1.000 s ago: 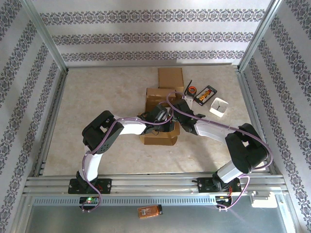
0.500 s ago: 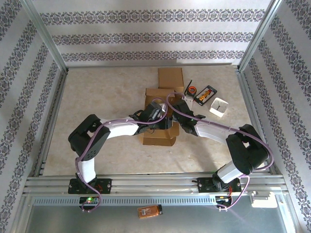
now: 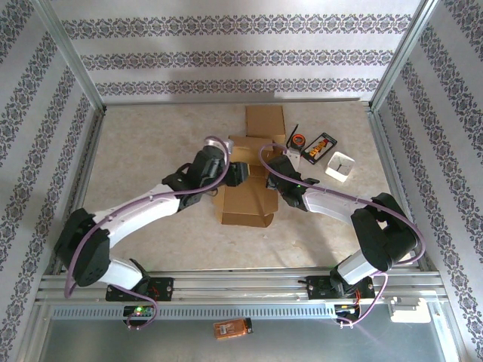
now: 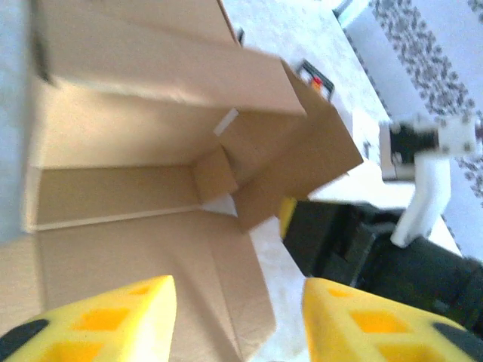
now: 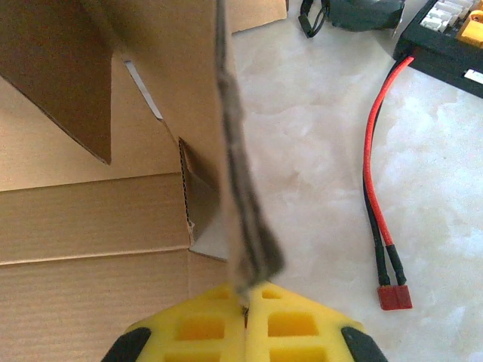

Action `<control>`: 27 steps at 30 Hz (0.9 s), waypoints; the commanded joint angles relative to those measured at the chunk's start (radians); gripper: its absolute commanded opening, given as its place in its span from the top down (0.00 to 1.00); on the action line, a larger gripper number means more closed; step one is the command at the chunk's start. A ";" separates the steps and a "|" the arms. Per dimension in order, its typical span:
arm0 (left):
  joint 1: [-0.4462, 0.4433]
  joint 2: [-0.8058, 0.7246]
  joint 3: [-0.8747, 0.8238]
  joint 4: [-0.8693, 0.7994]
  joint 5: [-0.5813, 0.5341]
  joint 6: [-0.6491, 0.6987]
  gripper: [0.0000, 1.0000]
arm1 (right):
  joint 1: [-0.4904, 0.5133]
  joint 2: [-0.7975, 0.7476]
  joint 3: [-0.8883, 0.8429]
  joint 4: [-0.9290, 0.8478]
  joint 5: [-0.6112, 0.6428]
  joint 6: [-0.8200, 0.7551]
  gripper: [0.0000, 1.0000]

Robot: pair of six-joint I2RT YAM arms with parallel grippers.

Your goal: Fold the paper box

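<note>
A brown corrugated cardboard box [image 3: 245, 197] sits near the middle of the pale marbled table [image 3: 151, 143], between the two arms, with its flaps spread and its inside open to the overhead camera. The left gripper [image 3: 235, 172] hangs over the box's left part at the end of a long, outstretched arm. In the left wrist view its yellow fingers [image 4: 106, 317] stand well apart with nothing between them. The jaws are open, and below them lie the box's floor panel and the inner corner of the box [image 4: 121, 136].

The right gripper [image 3: 273, 179] is at the box's right side. Its wrist camera shows the two yellow pads pressed together on the lower edge of an upright cardboard flap [image 5: 234, 151] — a closed pinch on that flap, which rises edge-on straight up the frame from the right gripper [image 5: 245, 313].

To the right of the flap a red cable [image 5: 375, 196] runs across the table to a small red plug [image 5: 394, 296]. Overhead, a black tray with orange parts [image 3: 319, 147] and a small white square clock [image 3: 339, 166] sit near the box's far right — apart from it.
</note>
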 commanded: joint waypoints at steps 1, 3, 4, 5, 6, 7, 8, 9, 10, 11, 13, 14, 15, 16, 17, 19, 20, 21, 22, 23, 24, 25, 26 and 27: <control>0.066 -0.028 0.068 -0.099 -0.047 0.048 0.47 | 0.012 0.002 -0.001 -0.015 0.029 -0.022 1.00; 0.104 -0.018 0.102 -0.113 -0.031 0.058 0.42 | 0.014 0.003 -0.002 -0.015 0.031 -0.024 1.00; 0.125 -0.008 0.120 -0.115 -0.022 0.060 0.40 | 0.014 0.002 -0.002 -0.015 0.032 -0.026 1.00; 0.147 0.007 0.137 -0.116 -0.006 0.061 0.36 | 0.016 0.001 -0.001 -0.015 0.033 -0.029 1.00; 0.167 0.023 0.153 -0.117 0.014 0.060 0.34 | 0.016 0.001 0.001 -0.015 0.034 -0.033 1.00; 0.189 0.045 0.171 -0.116 0.039 0.057 0.32 | 0.016 0.001 0.003 -0.016 0.034 -0.038 1.00; 0.210 0.068 0.190 -0.115 0.065 0.051 0.30 | 0.017 0.001 0.004 -0.018 0.037 -0.044 1.00; 0.227 0.089 0.205 -0.112 0.093 0.048 0.29 | 0.016 -0.001 0.007 -0.019 0.037 -0.046 1.00; 0.245 0.115 0.223 -0.107 0.127 0.042 0.27 | 0.017 -0.001 0.008 -0.019 0.037 -0.052 1.00; 0.256 0.135 0.236 -0.097 0.156 0.037 0.26 | 0.018 0.000 0.010 -0.021 0.038 -0.056 1.00; 0.282 0.188 0.265 -0.074 0.222 0.025 0.24 | 0.019 -0.003 0.013 -0.021 0.040 -0.064 1.00; 0.290 0.210 0.277 -0.066 0.251 0.019 0.24 | 0.020 -0.001 0.015 -0.022 0.039 -0.067 1.00; 0.297 0.235 0.290 -0.060 0.276 0.009 0.23 | 0.020 -0.001 0.017 -0.024 0.039 -0.068 1.00; 0.303 0.256 0.300 -0.057 0.297 -0.003 0.22 | 0.021 -0.002 0.020 -0.024 0.037 -0.073 1.00; 0.306 0.272 0.304 -0.048 0.312 -0.016 0.22 | 0.022 -0.001 0.021 -0.025 0.036 -0.075 1.00; 0.311 0.300 0.296 -0.022 0.334 -0.050 0.22 | 0.023 -0.002 0.028 -0.027 0.030 -0.078 1.00; 0.312 0.309 0.291 -0.008 0.343 -0.062 0.22 | 0.024 -0.002 0.030 -0.029 0.026 -0.079 1.00; 0.314 0.319 0.285 0.009 0.354 -0.072 0.22 | 0.025 0.000 0.032 -0.029 0.023 -0.080 1.00; 0.312 0.326 0.282 0.023 0.371 -0.083 0.23 | 0.025 0.002 0.036 -0.030 0.021 -0.081 1.00; 0.312 0.334 0.278 0.035 0.383 -0.093 0.23 | 0.026 0.005 0.040 -0.030 0.019 -0.083 1.00; 0.312 0.341 0.274 0.045 0.395 -0.105 0.23 | 0.027 0.008 0.043 -0.029 0.017 -0.084 1.00; 0.314 0.347 0.270 0.047 0.398 -0.114 0.25 | 0.027 0.014 0.046 -0.030 0.014 -0.086 1.00; 0.313 0.351 0.264 0.049 0.397 -0.119 0.27 | 0.027 0.020 0.050 -0.030 0.011 -0.086 1.00; 0.314 0.352 0.257 0.055 0.400 -0.127 0.28 | 0.027 0.026 0.056 -0.032 0.005 -0.087 1.00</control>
